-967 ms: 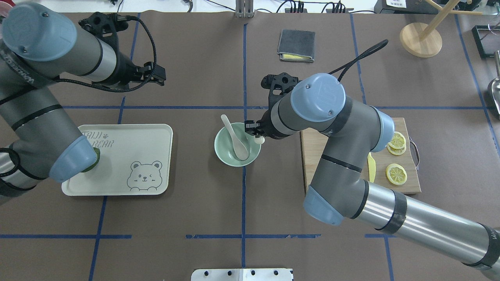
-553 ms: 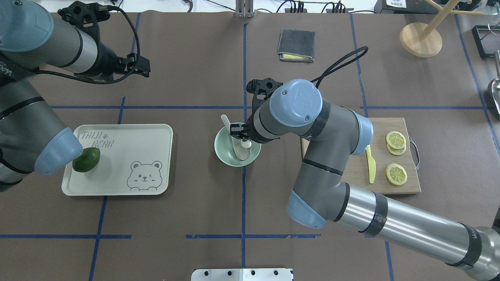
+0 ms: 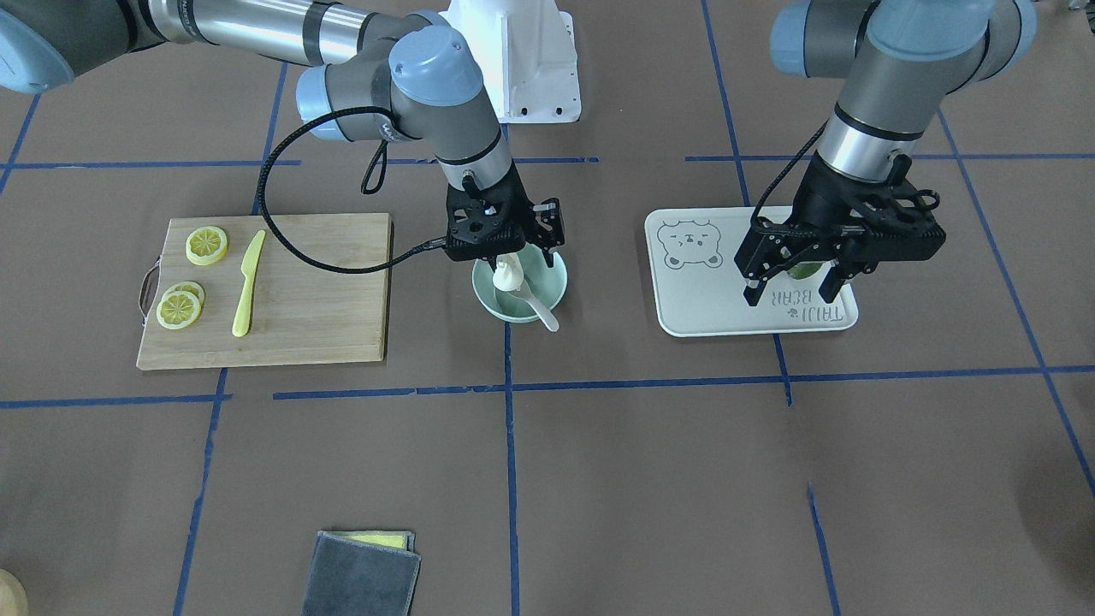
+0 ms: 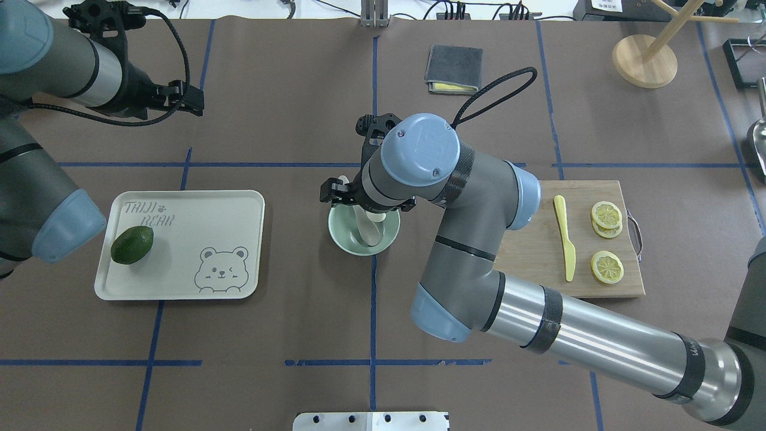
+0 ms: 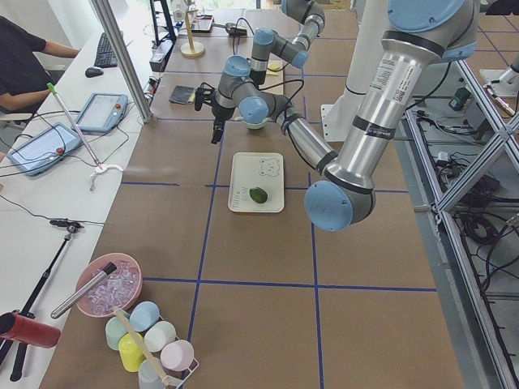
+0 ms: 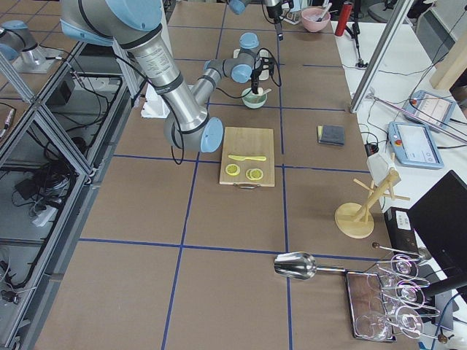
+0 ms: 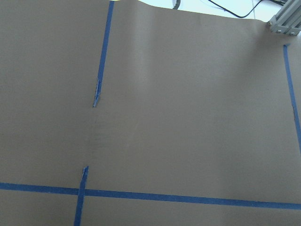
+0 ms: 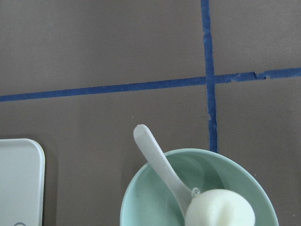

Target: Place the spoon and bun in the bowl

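Note:
The mint-green bowl [image 4: 344, 238] stands at the table's centre and also shows in the front view [image 3: 556, 289] and the right wrist view [image 8: 141, 197]. The pale spoon [image 4: 370, 232] lies in it, handle leaning over the far rim [image 8: 157, 157]. My right gripper [image 3: 506, 259] is right over the bowl, open above the cream-white bun [image 3: 508, 275], which lies inside the rim, above the spoon's scoop [image 8: 220, 211]. In the overhead view the arm hides part of the bun. My left gripper [image 3: 792, 291] [image 4: 190, 103] is open and empty, raised beyond the tray.
A white bear-print tray [image 4: 197, 203] with a dark green avocado [image 4: 131, 244] lies left of the bowl. A wooden cutting board [image 4: 538, 263] with a yellow knife [image 4: 564, 236] and lemon slices [image 4: 606, 266] lies on the right. A grey cloth [image 4: 453, 69] lies at the back.
My right gripper has carried the bun left, from the bowl's right rim to over the bowl, and let it go. My left arm has drawn back to the far left, uncovering the avocado.

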You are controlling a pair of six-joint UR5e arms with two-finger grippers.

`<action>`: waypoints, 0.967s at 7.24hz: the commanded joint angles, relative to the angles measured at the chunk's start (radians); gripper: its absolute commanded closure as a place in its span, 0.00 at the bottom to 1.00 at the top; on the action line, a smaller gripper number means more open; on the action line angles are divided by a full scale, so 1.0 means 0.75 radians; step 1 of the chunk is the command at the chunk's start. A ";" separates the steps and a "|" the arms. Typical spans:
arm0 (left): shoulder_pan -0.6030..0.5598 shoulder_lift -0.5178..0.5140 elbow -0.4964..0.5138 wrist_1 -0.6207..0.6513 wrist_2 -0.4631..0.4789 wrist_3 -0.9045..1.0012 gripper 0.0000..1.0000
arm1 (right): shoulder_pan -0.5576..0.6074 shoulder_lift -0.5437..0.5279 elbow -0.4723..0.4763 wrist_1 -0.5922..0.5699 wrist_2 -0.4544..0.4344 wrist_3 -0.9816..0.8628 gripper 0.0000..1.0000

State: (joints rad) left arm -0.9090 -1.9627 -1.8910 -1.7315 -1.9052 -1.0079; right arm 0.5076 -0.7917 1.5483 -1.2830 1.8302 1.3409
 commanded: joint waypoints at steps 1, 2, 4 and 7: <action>-0.060 0.019 0.000 0.006 -0.002 0.098 0.00 | 0.000 0.002 0.001 0.003 0.000 0.006 0.00; -0.074 0.031 -0.001 0.006 -0.002 0.137 0.00 | 0.000 0.002 0.001 0.003 0.000 0.006 0.00; -0.095 0.066 0.004 0.008 -0.002 0.200 0.00 | 0.000 0.002 0.003 0.001 0.000 0.004 0.00; -0.274 0.133 0.040 0.038 -0.124 0.498 0.00 | 0.000 0.002 0.012 -0.003 0.000 0.002 0.00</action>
State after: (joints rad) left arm -1.0516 -1.8904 -1.8756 -1.7082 -1.9387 -0.7335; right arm 0.5077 -0.7890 1.5546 -1.2841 1.8300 1.3428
